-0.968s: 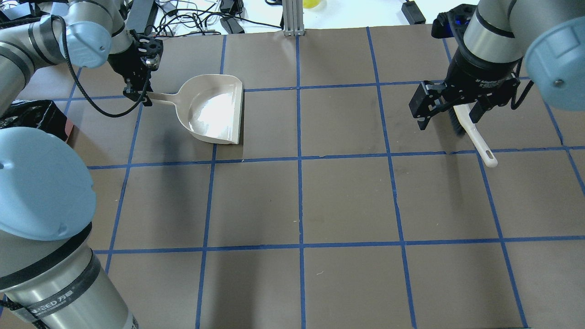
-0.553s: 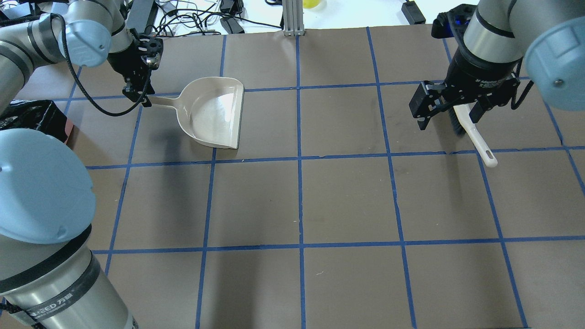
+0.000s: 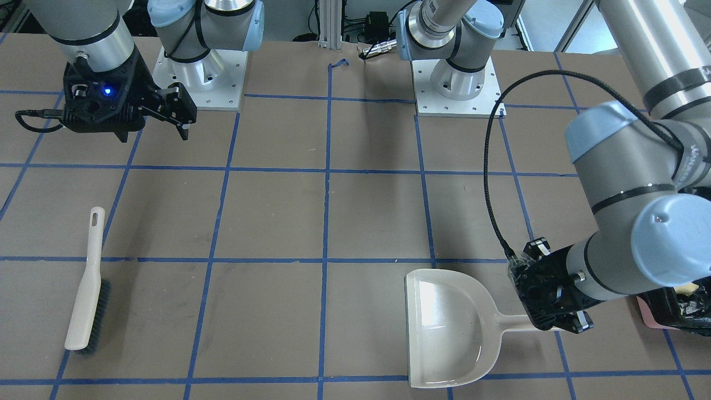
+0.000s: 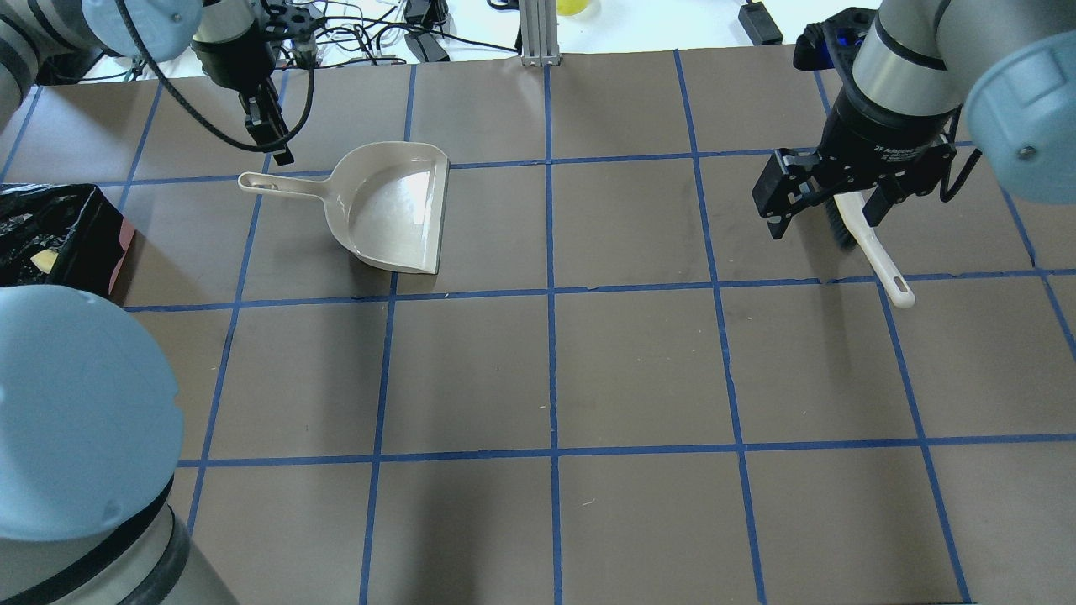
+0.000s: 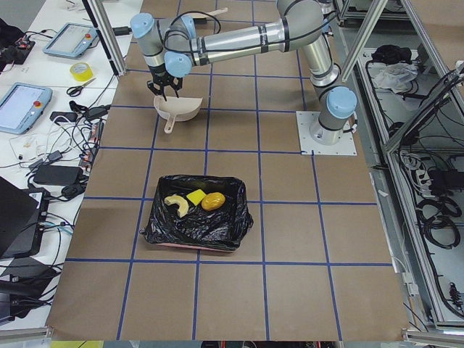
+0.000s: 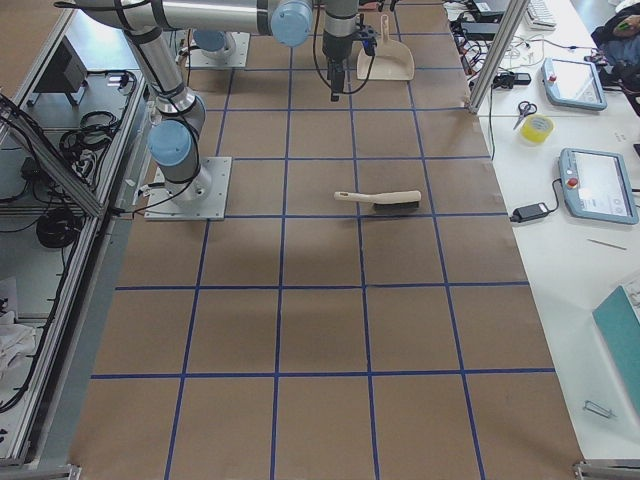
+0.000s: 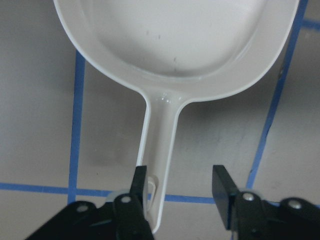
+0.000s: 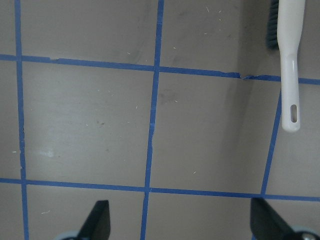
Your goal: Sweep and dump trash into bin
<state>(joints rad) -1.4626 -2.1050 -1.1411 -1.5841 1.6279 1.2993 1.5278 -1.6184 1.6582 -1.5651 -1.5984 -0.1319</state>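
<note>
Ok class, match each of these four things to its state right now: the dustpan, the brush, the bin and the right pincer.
Things:
1. dustpan
2. brush
3. bin
4. right pincer

States:
A. black-lined, with the yellow trash inside
B. open, gripping nothing
C. empty, resting on the table
D. lying on the table, dark bristles along one side

Pairs: 1-C, 2-D, 3-A, 4-B
</note>
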